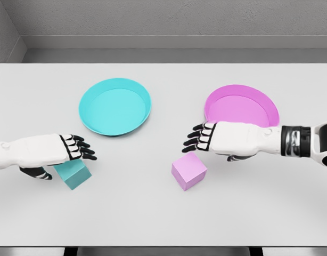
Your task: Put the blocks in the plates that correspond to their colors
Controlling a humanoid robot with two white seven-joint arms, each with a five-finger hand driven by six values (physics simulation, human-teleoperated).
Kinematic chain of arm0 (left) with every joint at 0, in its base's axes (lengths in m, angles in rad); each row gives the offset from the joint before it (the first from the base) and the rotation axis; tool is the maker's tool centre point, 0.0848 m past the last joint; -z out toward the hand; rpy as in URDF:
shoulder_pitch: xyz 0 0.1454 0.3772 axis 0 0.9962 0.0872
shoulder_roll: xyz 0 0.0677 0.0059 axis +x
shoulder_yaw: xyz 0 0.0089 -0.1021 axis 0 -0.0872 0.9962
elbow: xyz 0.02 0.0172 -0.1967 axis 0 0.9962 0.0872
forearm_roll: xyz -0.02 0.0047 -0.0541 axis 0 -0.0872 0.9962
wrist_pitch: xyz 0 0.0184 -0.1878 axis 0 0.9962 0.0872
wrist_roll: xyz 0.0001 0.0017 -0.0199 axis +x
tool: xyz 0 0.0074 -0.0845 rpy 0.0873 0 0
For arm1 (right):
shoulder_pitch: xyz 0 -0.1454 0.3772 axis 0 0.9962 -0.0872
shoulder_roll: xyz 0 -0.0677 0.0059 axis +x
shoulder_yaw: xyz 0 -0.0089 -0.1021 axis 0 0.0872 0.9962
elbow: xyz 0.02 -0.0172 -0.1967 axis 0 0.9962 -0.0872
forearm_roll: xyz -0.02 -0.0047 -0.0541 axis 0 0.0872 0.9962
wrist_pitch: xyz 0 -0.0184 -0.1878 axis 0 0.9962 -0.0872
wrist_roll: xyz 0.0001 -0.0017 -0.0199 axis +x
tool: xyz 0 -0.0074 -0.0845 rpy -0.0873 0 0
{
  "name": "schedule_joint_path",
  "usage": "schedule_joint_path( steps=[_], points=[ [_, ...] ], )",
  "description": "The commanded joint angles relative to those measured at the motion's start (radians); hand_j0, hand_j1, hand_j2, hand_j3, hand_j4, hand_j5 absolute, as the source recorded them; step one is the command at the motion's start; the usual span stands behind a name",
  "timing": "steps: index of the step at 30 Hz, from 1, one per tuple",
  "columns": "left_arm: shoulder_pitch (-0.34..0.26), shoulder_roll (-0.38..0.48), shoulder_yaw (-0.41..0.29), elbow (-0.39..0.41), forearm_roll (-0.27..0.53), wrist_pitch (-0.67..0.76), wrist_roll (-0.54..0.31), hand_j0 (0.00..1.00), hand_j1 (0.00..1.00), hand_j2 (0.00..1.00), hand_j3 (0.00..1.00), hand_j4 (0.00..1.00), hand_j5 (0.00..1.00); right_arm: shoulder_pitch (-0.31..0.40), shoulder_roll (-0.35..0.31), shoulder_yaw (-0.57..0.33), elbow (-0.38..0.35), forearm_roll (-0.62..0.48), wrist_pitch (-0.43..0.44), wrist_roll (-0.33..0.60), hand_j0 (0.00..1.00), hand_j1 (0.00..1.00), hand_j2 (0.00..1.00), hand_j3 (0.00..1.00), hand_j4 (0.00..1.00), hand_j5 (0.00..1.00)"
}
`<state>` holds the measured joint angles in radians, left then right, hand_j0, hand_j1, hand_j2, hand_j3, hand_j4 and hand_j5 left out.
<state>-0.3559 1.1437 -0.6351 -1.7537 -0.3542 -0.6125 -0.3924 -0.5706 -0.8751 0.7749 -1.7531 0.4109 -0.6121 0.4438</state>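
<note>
1. Table (163, 224): white, flat, bearing all items.

2. Teal plate (115, 106): at about 11 o'clock from the table's middle, nothing in it. It waits for its matching block.

3. Pink plate (241, 104): at about 1 o'clock, nothing in it; its near rim is partly hidden behind the right forearm.

4. Teal block (73, 174): at about 8 o'clock, resting on the table, at 6 o'clock of its plate and apart from it.

5. Pink block (189, 170): at about 5 o'clock, on the table, tilted in plan, apart from its plate.

6. Left hand (57, 152): above the teal block, overlapping its upper edge. Fingers extended and loosely spread, holding nothing; thumb tucked below. Judged poised for a grasp.

7. Right hand (227, 140): at 1 o'clock of the pink block, just beside it, not touching. Fingers extended, slightly curled, holding nothing. Each hand likely serves the block on its own side.
</note>
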Motion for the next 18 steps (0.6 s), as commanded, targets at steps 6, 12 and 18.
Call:
schedule_joint_path(
  steps=[6, 12, 18],
  points=[
    [0.0, -0.035, -0.001, 0.008, -0.061, 0.002, -0.002, 1.0, 1.0, 1.0, 1.0, 1.0, 1.0, -0.023, 0.038, 0.041, 0.0, -0.006, 0.001, 0.003, 1.0, 1.0, 1.0, 1.0, 1.0, 1.0],
    [0.008, -0.062, -0.008, 0.011, -0.091, 0.002, -0.002, 1.0, 1.0, 1.0, 1.0, 1.0, 1.0, -0.06, 0.068, 0.129, 0.0, -0.006, 0.001, 0.023, 1.0, 1.0, 1.0, 1.0, 1.0, 1.0],
    [0.008, -0.064, -0.011, 0.011, -0.124, 0.002, -0.002, 1.0, 1.0, 1.0, 1.0, 1.0, 1.0, -0.06, 0.064, 0.155, 0.0, -0.006, 0.001, 0.062, 1.0, 1.0, 1.0, 1.0, 1.0, 1.0]
  ],
)
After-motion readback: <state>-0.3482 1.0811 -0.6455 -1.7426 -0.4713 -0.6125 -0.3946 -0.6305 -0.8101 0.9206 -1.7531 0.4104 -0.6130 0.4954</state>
